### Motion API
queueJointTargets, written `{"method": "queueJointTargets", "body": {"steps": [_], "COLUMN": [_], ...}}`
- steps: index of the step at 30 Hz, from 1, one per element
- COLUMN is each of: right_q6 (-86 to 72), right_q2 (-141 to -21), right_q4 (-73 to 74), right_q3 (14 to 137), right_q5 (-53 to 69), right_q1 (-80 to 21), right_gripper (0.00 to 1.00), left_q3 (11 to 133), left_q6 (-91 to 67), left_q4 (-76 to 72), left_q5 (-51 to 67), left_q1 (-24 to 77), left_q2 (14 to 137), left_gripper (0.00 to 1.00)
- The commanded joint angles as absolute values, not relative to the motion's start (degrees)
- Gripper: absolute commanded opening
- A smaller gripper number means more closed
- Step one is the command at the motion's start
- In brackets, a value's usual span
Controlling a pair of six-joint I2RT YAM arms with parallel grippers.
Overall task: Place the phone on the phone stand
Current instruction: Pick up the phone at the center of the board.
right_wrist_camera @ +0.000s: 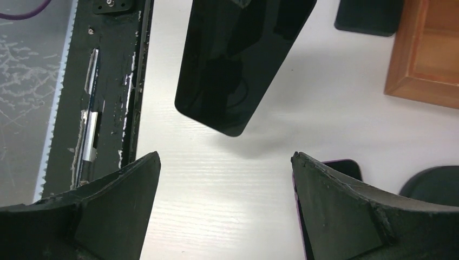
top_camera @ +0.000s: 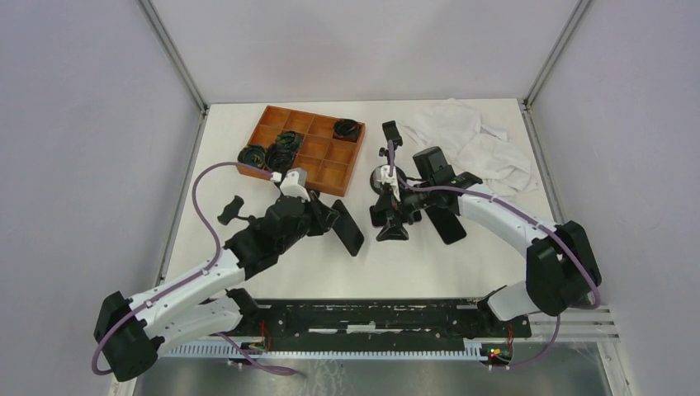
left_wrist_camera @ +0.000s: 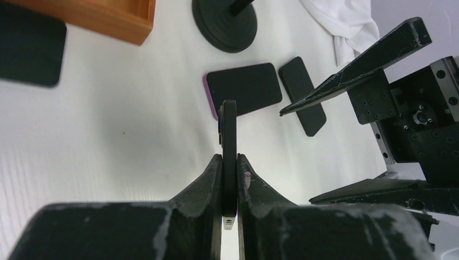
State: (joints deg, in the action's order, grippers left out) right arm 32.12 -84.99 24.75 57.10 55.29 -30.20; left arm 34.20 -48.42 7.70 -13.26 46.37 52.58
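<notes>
- The left gripper (left_wrist_camera: 229, 160) is clamped on the phone (left_wrist_camera: 229, 142). Both fingers (left_wrist_camera: 208, 181) press flat against the phone's two faces near one end.
- The phone stands on its edge in that grip, lifted off the worktop around the middle and a little toward the left edge. It shows as a dark slab in the top view (top_camera: 348, 229).
- The left arm reaches from the near-left corner diagonally toward the centre, with its forearm low.
- The right gripper (right_wrist_camera: 225, 157) has its fingers (right_wrist_camera: 116, 197) spread wide apart, and nothing sits between them. It hangs over bare worktop, and the glossy face of the held phone (right_wrist_camera: 243, 59) is just ahead of it.
- The right arm arcs from the near-right corner over to the centre.
- The phone stand (top_camera: 391, 228) stands near the centre, close beside the right gripper, with no phone on it.
- A purple-edged phone (left_wrist_camera: 243, 89) lies flat near the stand's round base.
- An orange tray (top_camera: 307, 148) sits toward the far edge, and a white cloth (top_camera: 466, 136) lies at the far-right corner.
</notes>
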Motion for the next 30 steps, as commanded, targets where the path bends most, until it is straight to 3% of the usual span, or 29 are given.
{"method": "queueJointTargets", "body": {"steps": [1, 15, 30], "right_q6": [36.7, 37.7, 39.8], "right_q2": [-80.5, -64.1, -64.3], "right_q4": [24.9, 5.3, 5.9], "right_q3": [55.2, 34.9, 34.3], "right_q5": [55.7, 66.3, 65.0], "right_q1": [-28.7, -21.7, -20.2], "right_gripper": [0.98, 0.97, 0.97], "left_q3": [40.5, 46.0, 44.4], "left_q6": [-35.2, -14.4, -6.1], "left_q4": [6.2, 10.3, 8.1], "left_q5": [-13.5, -20.3, -29.9], "left_q1": [46.7, 46.6, 44.0], "left_q2": [50.9, 50.2, 47.1], "left_gripper": [0.02, 0.02, 0.02]}}
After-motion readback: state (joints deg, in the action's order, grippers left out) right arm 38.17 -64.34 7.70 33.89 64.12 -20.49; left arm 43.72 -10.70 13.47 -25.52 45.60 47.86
